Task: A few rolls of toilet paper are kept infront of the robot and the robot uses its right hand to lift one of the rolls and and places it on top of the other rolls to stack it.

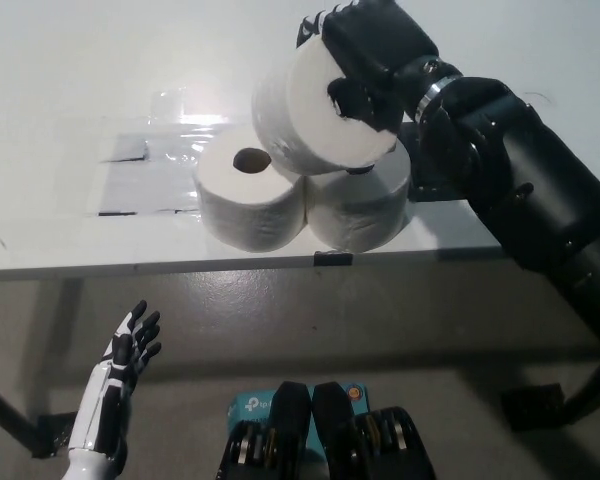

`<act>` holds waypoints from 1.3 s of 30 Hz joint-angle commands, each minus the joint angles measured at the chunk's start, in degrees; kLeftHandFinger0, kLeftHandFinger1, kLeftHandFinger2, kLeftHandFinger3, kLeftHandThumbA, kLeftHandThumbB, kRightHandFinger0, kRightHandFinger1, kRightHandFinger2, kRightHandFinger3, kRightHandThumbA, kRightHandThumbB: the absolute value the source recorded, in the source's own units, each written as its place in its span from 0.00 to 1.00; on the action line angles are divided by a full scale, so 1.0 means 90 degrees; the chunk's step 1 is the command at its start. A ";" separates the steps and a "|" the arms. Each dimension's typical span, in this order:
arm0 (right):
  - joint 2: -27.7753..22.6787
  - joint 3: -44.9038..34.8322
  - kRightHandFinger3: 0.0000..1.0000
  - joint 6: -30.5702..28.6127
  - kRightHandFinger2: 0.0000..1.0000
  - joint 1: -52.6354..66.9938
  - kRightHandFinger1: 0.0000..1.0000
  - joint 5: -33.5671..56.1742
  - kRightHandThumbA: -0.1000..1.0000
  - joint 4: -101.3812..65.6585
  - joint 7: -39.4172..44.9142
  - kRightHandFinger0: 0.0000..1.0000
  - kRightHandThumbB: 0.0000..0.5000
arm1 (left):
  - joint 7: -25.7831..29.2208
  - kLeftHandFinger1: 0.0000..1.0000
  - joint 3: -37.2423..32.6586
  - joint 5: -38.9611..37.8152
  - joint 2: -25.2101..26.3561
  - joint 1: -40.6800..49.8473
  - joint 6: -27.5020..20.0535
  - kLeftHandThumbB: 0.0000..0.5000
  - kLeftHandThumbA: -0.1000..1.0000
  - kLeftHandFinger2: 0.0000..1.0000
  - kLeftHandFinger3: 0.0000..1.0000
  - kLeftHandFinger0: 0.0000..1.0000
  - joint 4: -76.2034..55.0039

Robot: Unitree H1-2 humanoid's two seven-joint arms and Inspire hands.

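Nearest, the white left hand [120, 385] hangs below the table edge, fingers spread, holding nothing. On the white table [40, 230] stand upright white toilet paper rolls [252, 195], touching. Above them the black right hand [365, 60] is closed around a tilted white toilet paper roll [310, 115], low over the group. Beyond, a black flat pad [435, 175] lies partly hidden by the arm.

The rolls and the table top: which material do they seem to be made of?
The held roll in the right hand and the front roll look like soft matte white paper around a hollow core. The table top seems smooth white laminate, faintly glossy.
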 commanded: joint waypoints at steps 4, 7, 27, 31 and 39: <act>0.0066 -0.0071 0.16 0.0048 0.14 -0.0612 0.00 -0.0118 0.56 0.0071 0.0369 0.00 0.00 | -0.0078 1.00 -0.0008 -0.0037 0.0033 -0.0036 -0.0051 0.19 1.00 1.00 1.00 1.00 -0.0177; 0.0088 -0.0080 0.15 -0.0008 0.11 -0.0630 0.00 -0.0129 0.54 0.0168 0.0353 0.00 0.00 | -0.0078 1.00 -0.0012 -0.0013 0.0045 -0.0066 -0.0071 0.20 1.00 1.00 1.00 1.00 -0.0159; 0.0216 0.0193 0.65 -0.0098 0.20 -0.1147 0.03 -0.0551 0.55 0.1350 -0.0021 0.00 0.01 | -0.0086 1.00 -0.0024 -0.0011 0.0057 -0.0060 -0.0078 0.20 1.00 1.00 1.00 1.00 -0.0168; 0.0261 0.0191 1.00 0.0035 0.31 -0.1200 0.13 -0.0600 0.64 0.1395 0.0040 0.13 0.22 | -0.0076 1.00 -0.0018 -0.0010 0.0051 -0.0025 -0.0083 0.19 1.00 1.00 1.00 1.00 -0.0184; 0.0286 0.0463 1.00 0.0886 1.00 -0.1625 0.98 -0.0609 0.92 0.1325 0.1985 0.78 0.59 | -0.0056 1.00 -0.0021 0.0002 0.0025 -0.0053 -0.0098 0.19 1.00 1.00 1.00 1.00 -0.0189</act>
